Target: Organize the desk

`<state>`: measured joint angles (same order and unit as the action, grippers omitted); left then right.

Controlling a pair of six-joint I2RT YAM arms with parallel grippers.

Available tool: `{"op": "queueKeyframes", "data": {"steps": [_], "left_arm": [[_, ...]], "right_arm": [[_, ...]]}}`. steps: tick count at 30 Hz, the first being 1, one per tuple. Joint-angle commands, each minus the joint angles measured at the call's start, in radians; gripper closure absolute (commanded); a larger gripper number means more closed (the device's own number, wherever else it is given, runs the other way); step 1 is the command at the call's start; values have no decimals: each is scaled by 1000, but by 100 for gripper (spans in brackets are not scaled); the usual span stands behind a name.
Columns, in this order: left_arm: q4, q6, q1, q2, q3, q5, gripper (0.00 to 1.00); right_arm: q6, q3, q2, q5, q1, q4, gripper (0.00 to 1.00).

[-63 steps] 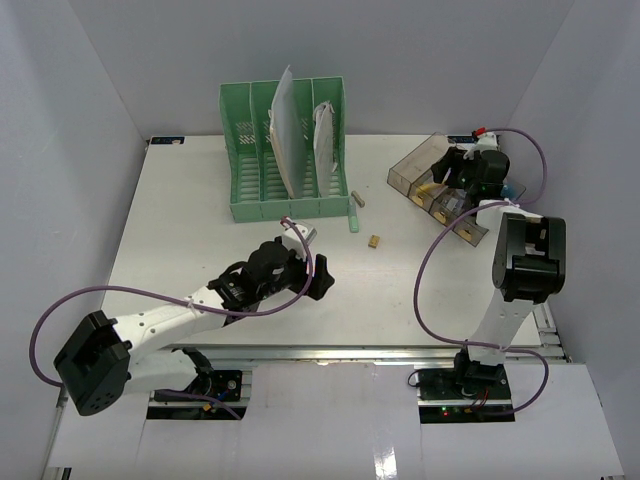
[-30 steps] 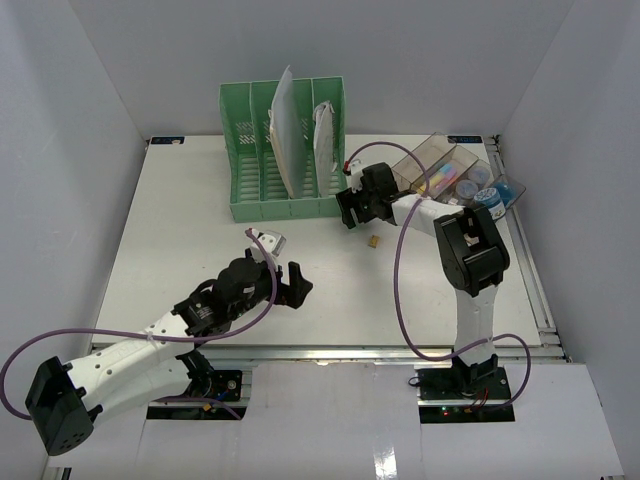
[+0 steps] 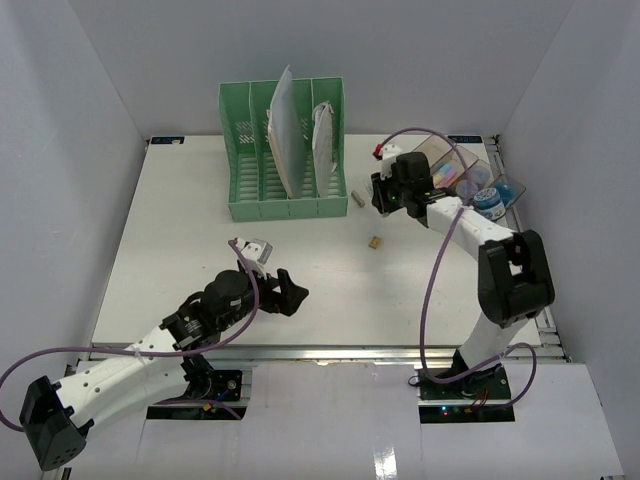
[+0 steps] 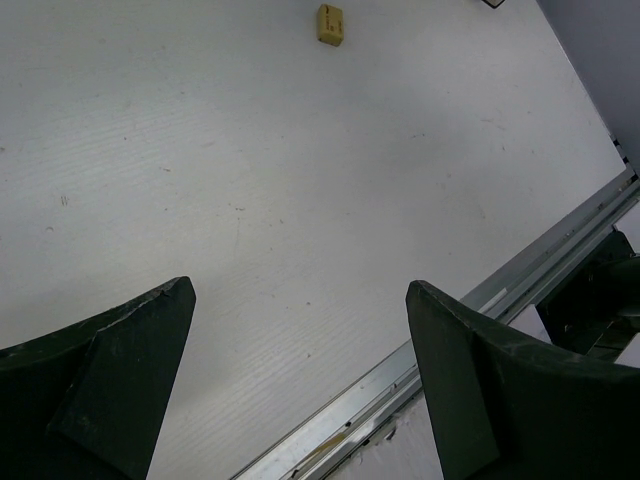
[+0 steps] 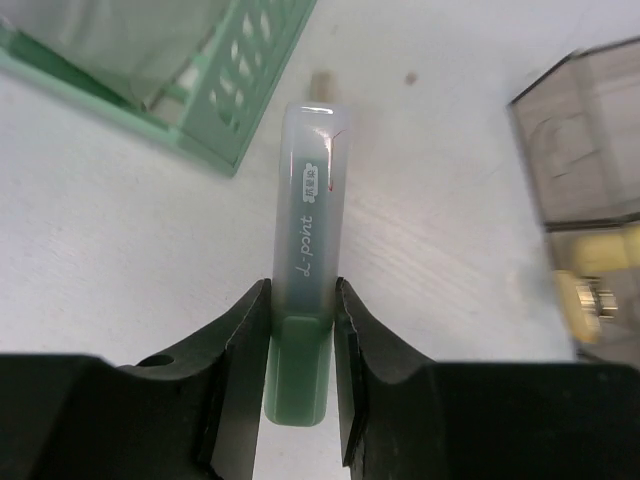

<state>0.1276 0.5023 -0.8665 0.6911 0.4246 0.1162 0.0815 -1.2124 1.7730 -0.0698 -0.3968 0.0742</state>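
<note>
The white desk (image 3: 180, 250) has a metal rail (image 3: 330, 352) along its front edge. My right gripper (image 3: 385, 195) is shut on a green translucent highlighter (image 5: 305, 230), holding it near its green end (image 5: 297, 375). The highlighter's far tip (image 3: 356, 198) points toward a small beige stub near the green file rack. The highlighter is held up off the desk. My left gripper (image 3: 290, 290) is open and empty, low over the desk's front middle, with the rail (image 4: 480, 320) on its near side.
A green slotted file rack (image 3: 285, 150) with papers stands at the back centre. A clear brown compartment tray (image 3: 470, 175) with small items sits at the back right. A small yellow block (image 3: 375, 242) lies on the desk, also in the left wrist view (image 4: 330, 24).
</note>
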Motion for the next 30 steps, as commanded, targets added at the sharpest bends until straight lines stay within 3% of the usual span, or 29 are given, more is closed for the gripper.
{"op": "queueKeyframes", "data": {"steps": [1, 12, 21, 29, 30], "left_arm": [[-24, 30, 3, -35, -20, -23, 2], [-41, 54, 4, -45, -52, -37, 2], [-39, 62, 3, -22, -67, -26, 2], [-36, 59, 3, 5, -52, -17, 2], [-37, 59, 4, 10, -50, -18, 2]], "right_arm": [[-2, -3, -160, -27, 74, -54, 92], [-424, 61, -91, 16, 348, -346, 92], [-511, -53, 99, 19, 407, -461, 89], [-536, -93, 202, 11, 450, -470, 76], [-538, -93, 205, 1, 456, -476, 70]]}}
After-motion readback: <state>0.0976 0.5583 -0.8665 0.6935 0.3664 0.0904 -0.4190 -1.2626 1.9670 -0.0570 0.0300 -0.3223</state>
